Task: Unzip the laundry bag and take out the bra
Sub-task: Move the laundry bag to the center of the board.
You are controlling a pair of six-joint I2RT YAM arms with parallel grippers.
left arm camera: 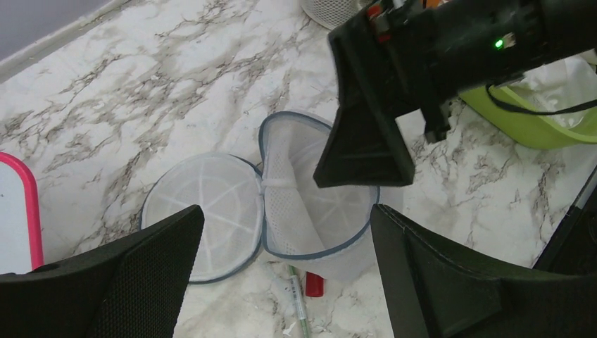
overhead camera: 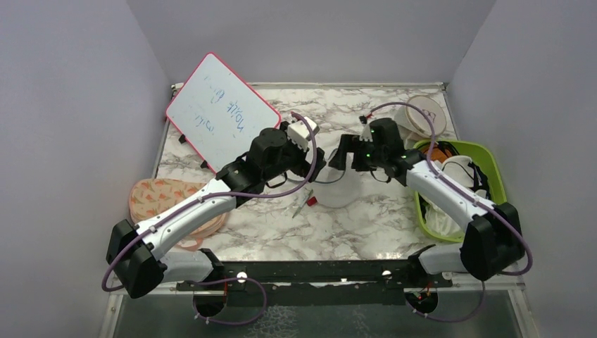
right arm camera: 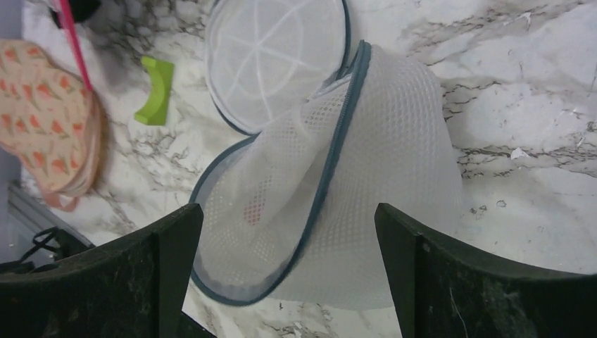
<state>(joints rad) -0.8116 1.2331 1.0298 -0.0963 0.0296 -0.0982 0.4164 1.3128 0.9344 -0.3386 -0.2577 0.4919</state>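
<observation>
The laundry bag [overhead camera: 338, 189] lies unzipped at the table's middle. In the left wrist view one half [left arm camera: 203, 204] lies flat, and the other half [left arm camera: 331, 204] stands up with a white perforated fabric fold [left arm camera: 290, 201] in it. I cannot tell if that fold is the bra. In the right wrist view the raised mesh dome [right arm camera: 366, 176] shows its dark zipper rim. My left gripper [overhead camera: 315, 166] [left arm camera: 287, 215] is open and empty above the bag. My right gripper [overhead camera: 340, 156] [right arm camera: 288, 215] is open and empty just above the dome, apart from it.
A pen and a small red object lie just in front of the bag. A whiteboard [overhead camera: 222, 113] leans at the back left. A patterned round case [overhead camera: 162, 198] sits at the left edge. A green basket [overhead camera: 494, 169] of clothes stands right. A green clip [right arm camera: 156, 90] lies nearby.
</observation>
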